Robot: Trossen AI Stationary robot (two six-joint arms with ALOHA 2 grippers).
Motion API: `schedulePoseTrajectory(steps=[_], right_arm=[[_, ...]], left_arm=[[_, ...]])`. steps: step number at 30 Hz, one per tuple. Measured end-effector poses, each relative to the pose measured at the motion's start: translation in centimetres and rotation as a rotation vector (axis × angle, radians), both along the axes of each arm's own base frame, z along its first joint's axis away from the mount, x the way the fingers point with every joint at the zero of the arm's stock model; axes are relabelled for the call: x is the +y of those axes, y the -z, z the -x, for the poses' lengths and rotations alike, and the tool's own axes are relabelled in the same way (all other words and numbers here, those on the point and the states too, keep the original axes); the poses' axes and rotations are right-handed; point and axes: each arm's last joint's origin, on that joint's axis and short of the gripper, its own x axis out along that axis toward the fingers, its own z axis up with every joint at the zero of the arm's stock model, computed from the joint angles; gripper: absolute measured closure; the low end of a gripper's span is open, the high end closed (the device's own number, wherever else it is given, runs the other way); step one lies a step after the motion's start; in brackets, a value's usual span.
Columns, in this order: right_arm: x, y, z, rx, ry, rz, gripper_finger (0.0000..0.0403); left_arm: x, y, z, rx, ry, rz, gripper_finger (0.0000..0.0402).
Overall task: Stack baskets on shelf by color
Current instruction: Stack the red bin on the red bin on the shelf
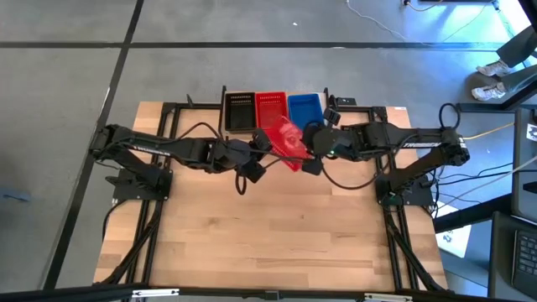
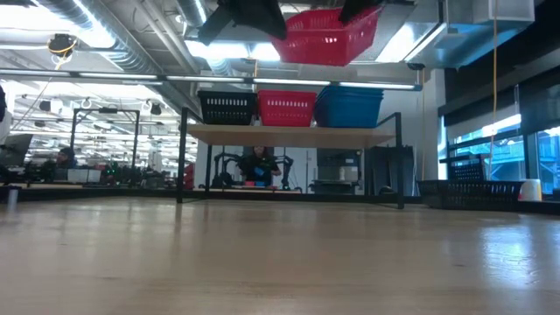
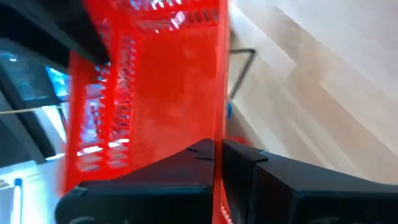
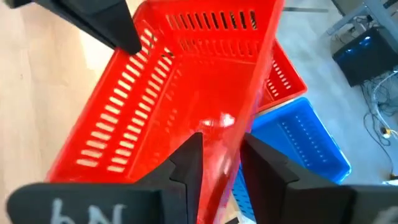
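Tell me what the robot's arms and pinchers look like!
Both arms are dark, nearly black, built from jointed segments on black frame stands, with black cables looping beside them. The left gripper has two chunky, angular black fingers. The right gripper has the same blocky black fingers, and its body carries white letters, cut off by the picture's edge.

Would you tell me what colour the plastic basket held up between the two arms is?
Red; the raised perforated plastic basket shows best in the right wrist view.
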Motion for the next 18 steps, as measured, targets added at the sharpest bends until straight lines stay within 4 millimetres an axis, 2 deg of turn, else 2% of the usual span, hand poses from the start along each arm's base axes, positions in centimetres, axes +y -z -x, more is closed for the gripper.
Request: schedulePoseTrajectory(steps=[18], right_arm=[[0.3,-1.2,0.7,-0.054,-0.027,0.045,0.0301]], left_arm=[[0.3,-1.4,2.0,0.007,-0.068,-0.045,0.0401]])
